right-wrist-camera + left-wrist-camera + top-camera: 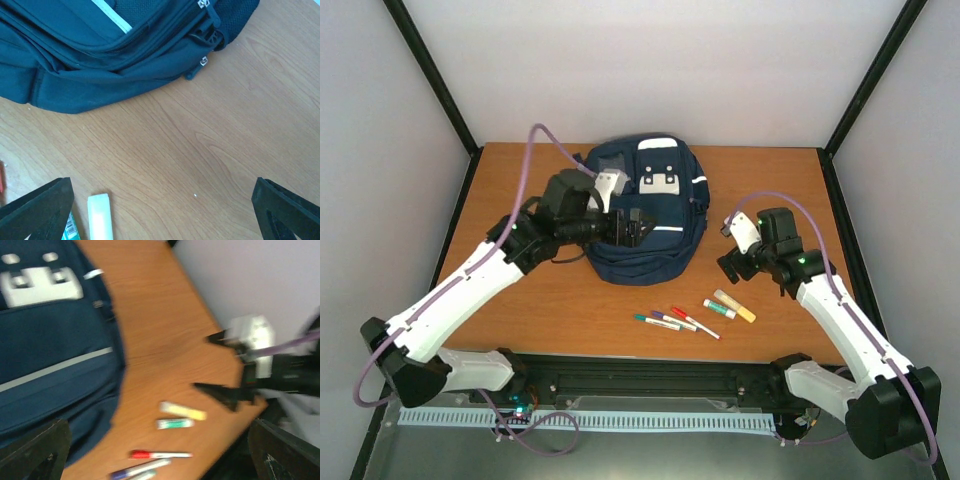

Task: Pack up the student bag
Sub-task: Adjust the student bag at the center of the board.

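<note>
At the near edge, I note a row of markers (677,320) lying on the counter (775,185). Just beyond them, to the right, the right hand (732,264) hangs above the wood, jaws spread wide and holding nothing. Farther back, at centre, the student bag (670,250) lies flat. The left hand (640,228) hovers over its front, arm outstretched, jaws wide and empty.

The student bag (645,215) lies flat on the bench (510,200), in the middle and toward the back. Before it, nearer the front edge, lie three thin pens (667,320), and just to their right two thick markers (734,306). The left claw (638,228) hangs over the bag's front part. The right claw (731,262) is at the bag's right, behind the markers.
</note>
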Robot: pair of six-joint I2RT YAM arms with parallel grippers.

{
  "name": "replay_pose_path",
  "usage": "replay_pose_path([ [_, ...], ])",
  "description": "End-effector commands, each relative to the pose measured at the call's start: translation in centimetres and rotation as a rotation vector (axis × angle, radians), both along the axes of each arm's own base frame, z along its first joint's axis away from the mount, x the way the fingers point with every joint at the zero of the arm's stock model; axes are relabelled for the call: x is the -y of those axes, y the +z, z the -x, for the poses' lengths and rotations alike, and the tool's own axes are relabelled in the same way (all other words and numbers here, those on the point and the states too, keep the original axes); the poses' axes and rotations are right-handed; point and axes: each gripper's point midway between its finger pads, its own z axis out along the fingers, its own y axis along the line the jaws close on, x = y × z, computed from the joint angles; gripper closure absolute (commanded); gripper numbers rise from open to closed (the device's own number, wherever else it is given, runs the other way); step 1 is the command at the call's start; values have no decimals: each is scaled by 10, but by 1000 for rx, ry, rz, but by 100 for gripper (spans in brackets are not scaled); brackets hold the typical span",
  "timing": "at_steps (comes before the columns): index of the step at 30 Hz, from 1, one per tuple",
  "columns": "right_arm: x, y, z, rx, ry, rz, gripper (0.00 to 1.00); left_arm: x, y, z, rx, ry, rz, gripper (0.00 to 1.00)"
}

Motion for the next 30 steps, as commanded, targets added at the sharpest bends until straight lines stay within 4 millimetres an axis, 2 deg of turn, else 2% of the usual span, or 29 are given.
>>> replay_pose_path([
  [1, -9, 7, 0, -4, 49, -43, 0, -33, -33, -30, 196, 100, -270, 0],
  [4, -17, -1, 3, -16, 84, -75, 1, -56, -51, -33, 253, 189, -319, 0],
  [6, -21, -3, 3, -12, 98, -99, 1, -90, -59, -47, 296, 376, -388, 0],
  [8, -24, -3, 3, -10, 110, -116, 1, -136, -77, -61, 256, 645, -503, 0],
  [11, -31, -8, 8, -35, 136, -147, 1, -170, -117, -75, 92, 739, -663, 0],
  [13, -33, -12, 11, -62, 146, -154, 2, -173, -148, -88, -45, 683, -641, 0],
  [15, -35, -11, 14, -71, 157, -163, 3, -178, -168, -102, -158, 673, -541, 1],
  [19, -34, -4, 19, -34, 171, -169, 4, -180, -174, -134, -261, 679, -327, 28],
  [20, -34, -2, 20, -27, 171, -170, 5, -181, -174, -143, -263, 684, -310, 39],
  [23, -33, 2, 23, -7, 181, -168, 6, -187, -178, -169, -301, 697, -291, 56],
  [27, -32, 2, 24, 1, 187, -157, 9, -196, -171, -212, -291, 726, -295, 57],
  [29, -33, 3, 25, -1, 194, -160, 11, -198, -174, -233, -296, 730, -303, 56],
  [30, -33, 4, 26, 0, 198, -162, 11, -201, -184, -244, -315, 738, -323, 56],
])
